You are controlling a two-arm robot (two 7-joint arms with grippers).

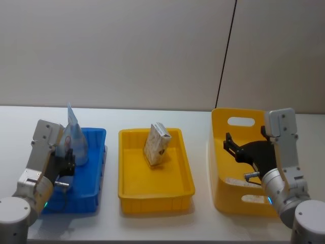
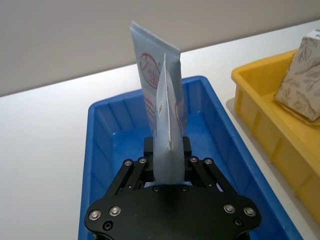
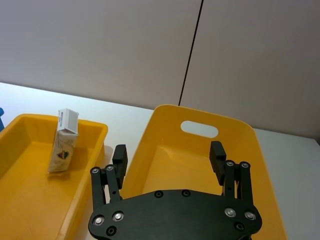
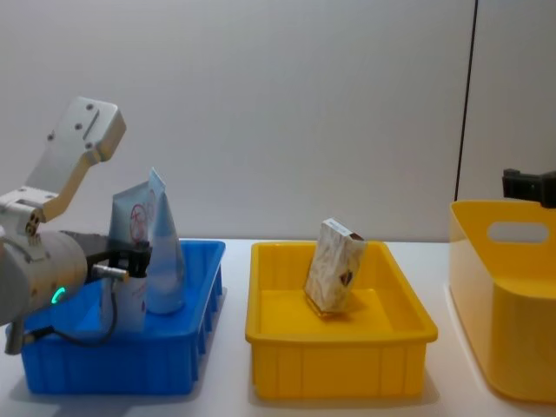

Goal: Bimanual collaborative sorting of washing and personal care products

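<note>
Two pale blue tubes (image 1: 74, 138) are standing upright in the blue tray (image 2: 100, 150) at the worktop's (image 1: 203, 229) left end. L gripper (image 2: 166, 147) fingers are clamping the near tube (image 2: 167, 125) around its middle, crimp up, w/ the far tube (image 2: 150, 65) just behind. R gripper (image 3: 168, 151), fingers spread, is hovering over the yellow bin (image 3: 260, 150).

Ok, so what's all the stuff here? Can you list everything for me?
tubes: two, pale blue, standing up in the blue tray, one of them gripped
box: one, beige-white with a pattern, leaning in the yellow tray
blue tray: one, blue, on the robot's left
yellow tray: one, yellow, in the middle
yellow bin: one, yellow, on the robot's right
table: one, white, under everything
left gripper: one, black, shut on a tube in the blue tray
right gripper: one, black, open over the yellow bin
</note>
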